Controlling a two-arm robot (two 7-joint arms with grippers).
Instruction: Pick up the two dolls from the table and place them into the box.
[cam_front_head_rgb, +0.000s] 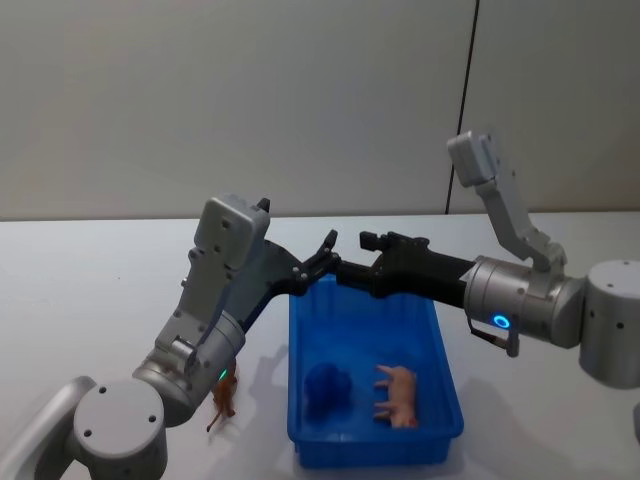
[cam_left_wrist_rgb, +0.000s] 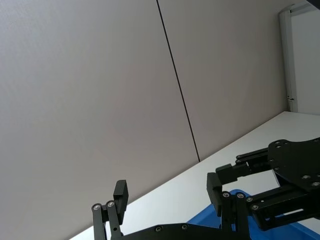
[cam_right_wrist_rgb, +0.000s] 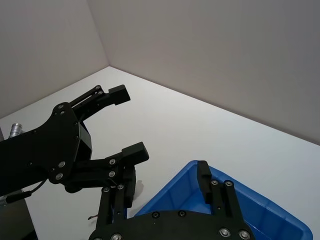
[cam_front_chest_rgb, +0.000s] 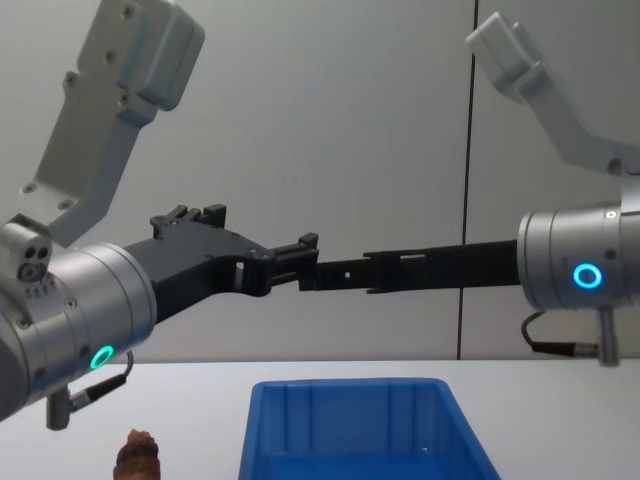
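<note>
The blue box (cam_front_head_rgb: 300, 345) stands on the white table (cam_front_head_rgb: 100, 280) in front of me. A rounded blue doll (cam_front_head_rgb: 325, 388) lies inside it. The brown doll (cam_front_head_rgb: 222, 400) stands on the table just left of the box, partly behind my left arm; from the chest it shows at the lower left (cam_front_chest_rgb: 135, 455). Both grippers hover above the box's far rim, tips facing each other and nearly touching. My left gripper (cam_front_head_rgb: 325, 255) is open and empty (cam_left_wrist_rgb: 167, 190). My right gripper (cam_front_head_rgb: 358, 258) is open too, with nothing between its fingers (cam_right_wrist_rgb: 165, 177).
A pink pig figure (cam_front_head_rgb: 400, 392) lies in the box to the right of the blue doll. Grey wall panels (cam_front_head_rgb: 300, 100) rise behind the table. White tabletop stretches to the left and right of the box.
</note>
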